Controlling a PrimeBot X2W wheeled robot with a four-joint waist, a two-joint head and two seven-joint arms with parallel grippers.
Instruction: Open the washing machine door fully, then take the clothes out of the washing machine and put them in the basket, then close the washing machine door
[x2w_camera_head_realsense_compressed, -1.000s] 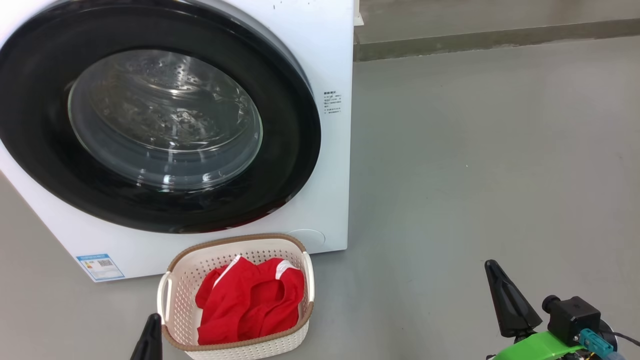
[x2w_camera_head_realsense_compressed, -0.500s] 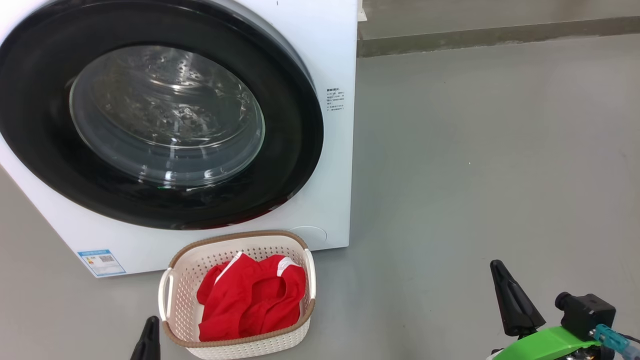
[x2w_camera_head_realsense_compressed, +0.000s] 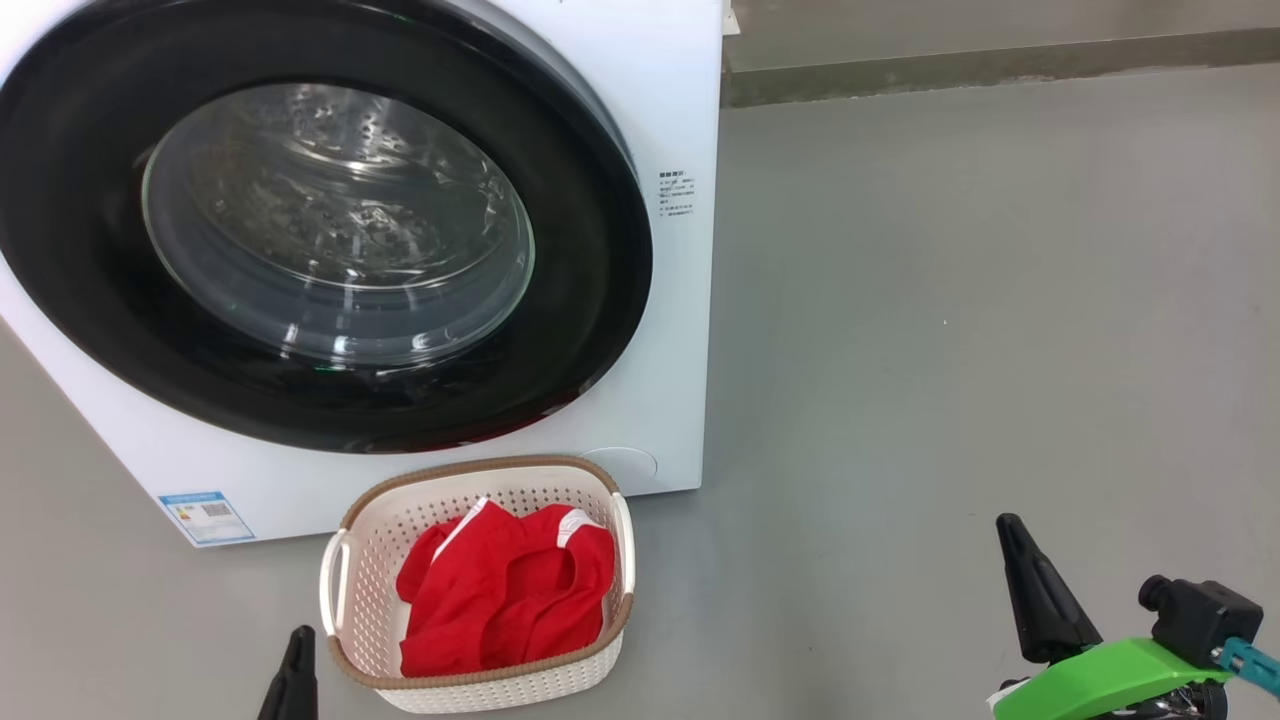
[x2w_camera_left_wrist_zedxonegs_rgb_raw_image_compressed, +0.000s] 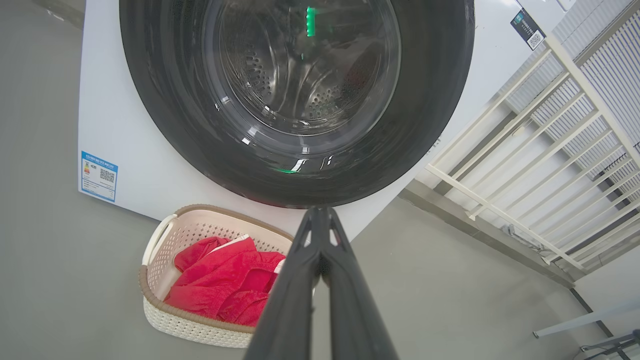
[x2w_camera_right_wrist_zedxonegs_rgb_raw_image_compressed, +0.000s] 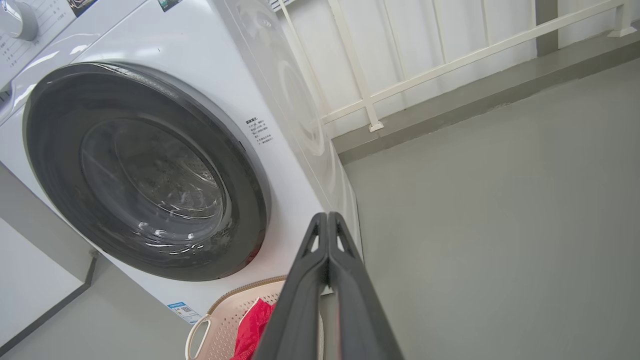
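The white washing machine (x2w_camera_head_realsense_compressed: 680, 330) fills the upper left of the head view, and its black-rimmed glass door (x2w_camera_head_realsense_compressed: 330, 225) lies flat against the front. Red clothes (x2w_camera_head_realsense_compressed: 500, 600) with white stripes lie in the cream basket (x2w_camera_head_realsense_compressed: 340, 590) on the floor just in front of it. My left gripper (x2w_camera_head_realsense_compressed: 296, 640) is shut and empty, its tip just left of the basket. Low at the right, well away from the machine, my right gripper (x2w_camera_head_realsense_compressed: 1010, 530) is shut on nothing. Both wrist views show the shut fingers (x2w_camera_left_wrist_zedxonegs_rgb_raw_image_compressed: 320, 215) (x2w_camera_right_wrist_zedxonegs_rgb_raw_image_compressed: 327, 217), the door (x2w_camera_left_wrist_zedxonegs_rgb_raw_image_compressed: 300, 100) (x2w_camera_right_wrist_zedxonegs_rgb_raw_image_compressed: 145, 170) and the basket (x2w_camera_left_wrist_zedxonegs_rgb_raw_image_compressed: 160, 240) (x2w_camera_right_wrist_zedxonegs_rgb_raw_image_compressed: 220, 310).
Grey floor (x2w_camera_head_realsense_compressed: 950, 350) spreads out to the right of the machine, ending at a low grey kerb (x2w_camera_head_realsense_compressed: 1000, 70). A cream railing (x2w_camera_left_wrist_zedxonegs_rgb_raw_image_compressed: 525, 165) stands beside the machine. A blue label (x2w_camera_head_realsense_compressed: 205, 515) marks the machine's lower left corner.
The whole head picture has shifted slightly, so the camera moved. My right gripper sits a little higher and further right in the picture. The door, basket and clothes have not changed.
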